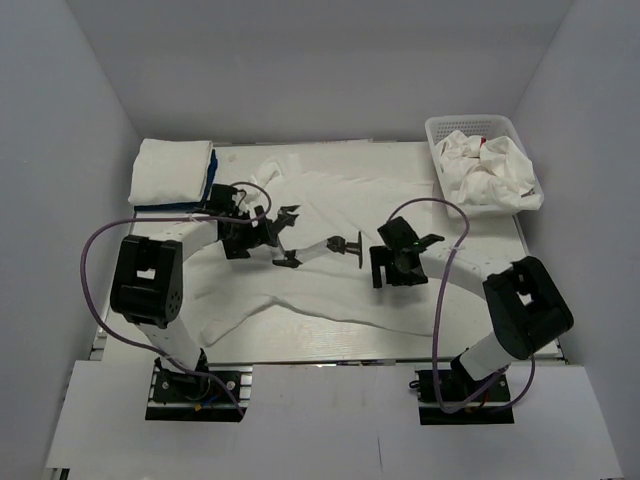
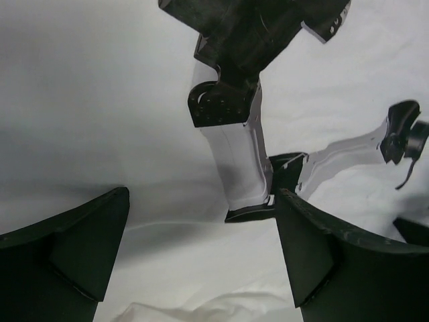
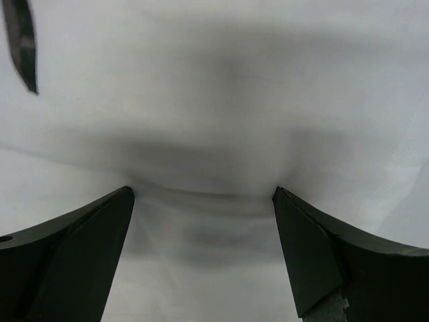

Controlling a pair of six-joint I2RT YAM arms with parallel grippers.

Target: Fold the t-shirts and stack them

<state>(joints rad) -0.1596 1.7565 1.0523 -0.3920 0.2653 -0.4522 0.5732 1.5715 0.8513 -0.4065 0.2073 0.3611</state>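
A large white t-shirt [image 1: 330, 200] lies spread and wrinkled across the middle of the table. My left gripper [image 1: 288, 237] is open and empty, low over its left part. In the left wrist view [image 2: 202, 201] the jaws stand wide apart over the white cloth [image 2: 100, 100]. My right gripper [image 1: 392, 270] is open and empty, pointing down at the shirt's right part. In the right wrist view [image 3: 201, 194] the cloth [image 3: 214, 80] fills the frame close below the jaws. A folded white shirt [image 1: 170, 170] lies on a folded blue one [image 1: 211, 180] at the back left.
A white mesh basket [image 1: 470, 122] at the back right holds crumpled white shirts [image 1: 490, 175], one with red print [image 1: 484, 143]. A white robot arm with black ends [image 1: 322, 248] is printed on the t-shirt between the two grippers. Grey walls enclose the table on three sides.
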